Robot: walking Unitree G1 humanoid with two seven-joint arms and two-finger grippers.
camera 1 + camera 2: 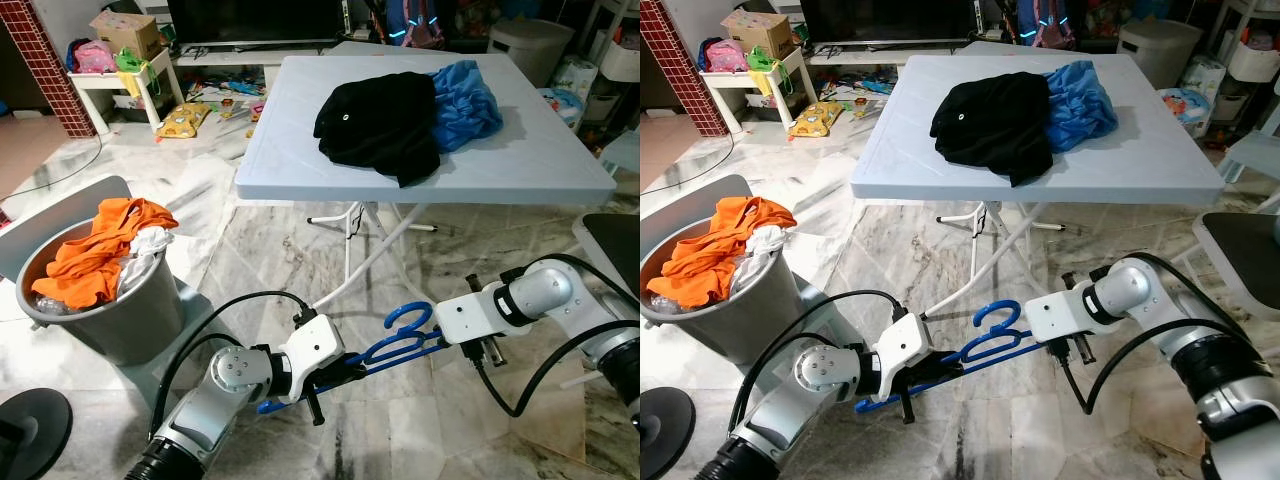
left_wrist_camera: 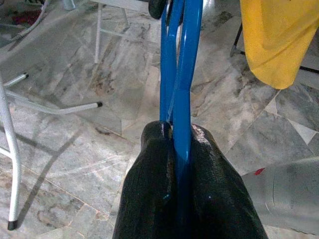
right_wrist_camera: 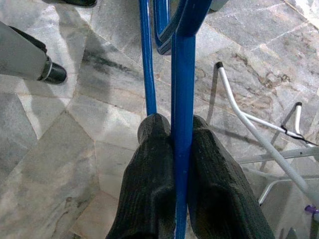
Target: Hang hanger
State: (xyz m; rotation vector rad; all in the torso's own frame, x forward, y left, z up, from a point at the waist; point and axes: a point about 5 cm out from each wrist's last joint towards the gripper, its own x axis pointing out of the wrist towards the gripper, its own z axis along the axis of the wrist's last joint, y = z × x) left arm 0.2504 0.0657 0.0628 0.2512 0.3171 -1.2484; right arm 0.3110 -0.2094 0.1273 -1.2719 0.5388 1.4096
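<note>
A blue plastic hanger (image 1: 396, 344) is held high over the marble floor, in front of the white folding table (image 1: 520, 170). Both grippers are shut on it. My left gripper (image 1: 347, 368) clamps one end of the hanger's bar (image 2: 182, 74), which the left wrist view shows pinched between the black fingers (image 2: 154, 164). My right gripper (image 1: 442, 344) clamps the other end near the hook, and the right wrist view has the blue bar (image 3: 183, 74) squeezed between its fingers (image 3: 209, 164). The hook curls upward between the two grippers.
A black garment (image 1: 385, 120) and a blue garment (image 1: 465, 100) lie on the table. A grey bucket (image 1: 120, 320) with orange clothes (image 1: 100, 245) stands at the left. A dark chair seat (image 1: 615, 240) is at the right. Table legs (image 1: 370, 260) cross ahead.
</note>
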